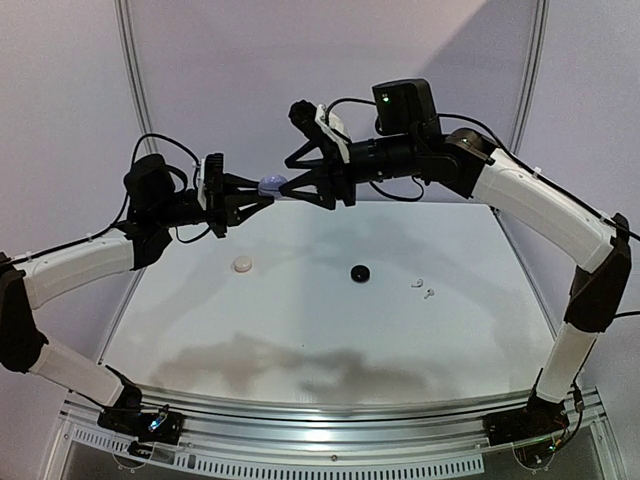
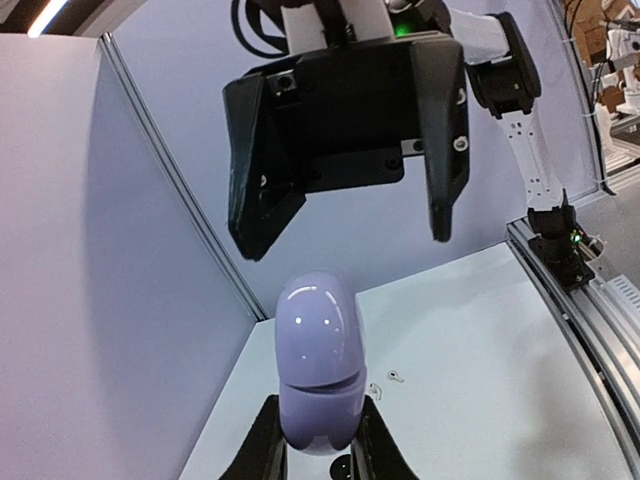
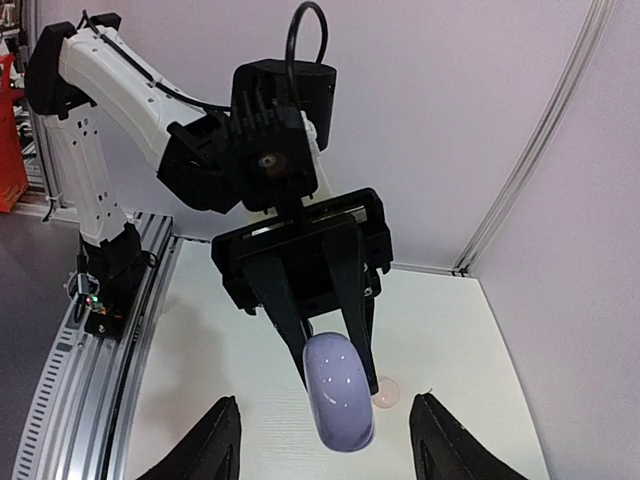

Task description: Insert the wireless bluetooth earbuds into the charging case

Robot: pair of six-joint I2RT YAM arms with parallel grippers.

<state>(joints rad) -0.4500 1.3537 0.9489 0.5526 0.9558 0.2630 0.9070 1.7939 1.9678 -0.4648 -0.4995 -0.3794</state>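
Observation:
My left gripper [image 1: 262, 190] is shut on the lower half of a glossy lavender charging case [image 1: 272, 184], held in the air above the table's back. In the left wrist view the case [image 2: 318, 360] stands up between my left fingers, its lid seam showing. My right gripper [image 1: 292, 183] faces it, open. In the right wrist view the case [image 3: 338, 400] hangs between the right fingertips [image 3: 215, 445] with wide gaps on both sides. Two tiny white earbuds [image 1: 417, 283] [image 1: 430, 294] lie on the table right of centre, and the left wrist view also shows these earbuds [image 2: 397, 377].
A pale round case [image 1: 243, 263] and a black round case [image 1: 360, 272] sit on the white table [image 1: 300, 330]. Grey walls with upright rails close in the back and sides.

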